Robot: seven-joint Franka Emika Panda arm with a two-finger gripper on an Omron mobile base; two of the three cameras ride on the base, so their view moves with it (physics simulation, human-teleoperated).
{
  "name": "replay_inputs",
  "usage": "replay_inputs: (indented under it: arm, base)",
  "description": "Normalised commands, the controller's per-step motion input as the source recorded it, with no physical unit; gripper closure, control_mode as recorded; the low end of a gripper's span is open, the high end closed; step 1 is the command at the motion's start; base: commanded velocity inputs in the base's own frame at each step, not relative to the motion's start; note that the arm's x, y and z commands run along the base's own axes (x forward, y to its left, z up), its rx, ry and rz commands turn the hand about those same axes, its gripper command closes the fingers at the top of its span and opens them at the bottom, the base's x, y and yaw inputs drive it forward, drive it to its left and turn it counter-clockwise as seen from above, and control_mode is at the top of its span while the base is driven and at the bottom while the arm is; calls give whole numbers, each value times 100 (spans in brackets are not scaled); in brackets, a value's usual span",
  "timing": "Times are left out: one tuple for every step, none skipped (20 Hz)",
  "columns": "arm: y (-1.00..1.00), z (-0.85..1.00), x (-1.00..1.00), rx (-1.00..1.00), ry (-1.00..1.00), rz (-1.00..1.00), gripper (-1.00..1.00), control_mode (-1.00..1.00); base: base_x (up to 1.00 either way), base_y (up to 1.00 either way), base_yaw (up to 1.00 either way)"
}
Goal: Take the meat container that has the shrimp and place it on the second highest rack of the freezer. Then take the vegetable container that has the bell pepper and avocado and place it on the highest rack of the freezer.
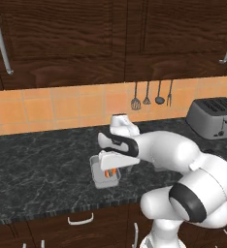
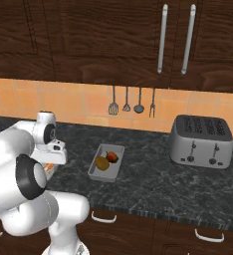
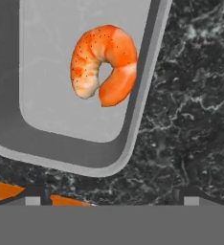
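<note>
Half meat container [image 1: 102, 180] hidden, apparently under tool [image 1: 113, 169].

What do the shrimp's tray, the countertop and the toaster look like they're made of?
The tray looks like matte grey plastic, smooth and without glare, though it could be metal. The countertop looks like polished black stone, judging by its white marbled veins. The toaster looks like brushed metal, silver-grey with a soft sheen.

Speckled orange shrimp [image 3: 104, 64], grey meat container [image 3: 61, 139], black-marbled counter [image 3: 190, 119].
</note>
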Motion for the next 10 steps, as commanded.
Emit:
replay_inputs:
  arm:
    - [0, -27, 0, -8, 0, -11, -100, -100]
    - [0, -14, 5, -7, 0, -11, -100, -100]
    - [0, 0, 12, -7, 1, -13, -100, -100]
    - [0, 0, 19, -5, 0, -16, -100, -100]
    - [7, 0, 25, -7, 0, -18, -100, -100]
    - [9, -1, 30, -7, 0, -20, -100, -100]
    - [10, 0, 28, -8, 0, -21, -100, -100]
    - [7, 0, 22, -7, 0, -21, -100, -100]
    - [4, -1, 11, -4, 0, -19, -100, -100]
    - [6, -14, 8, -4, 0, -17, -100, -100]
  base:
    - [0, 0, 0]
    - [0, 0, 0]
    - [0, 0, 0]
    - [0, 0, 0]
    - [0, 0, 0]
    - [0, 0, 0]
    - [0, 0, 0]
    - [0, 0, 0]
    - [0, 0, 0]
    - [0, 0, 0]
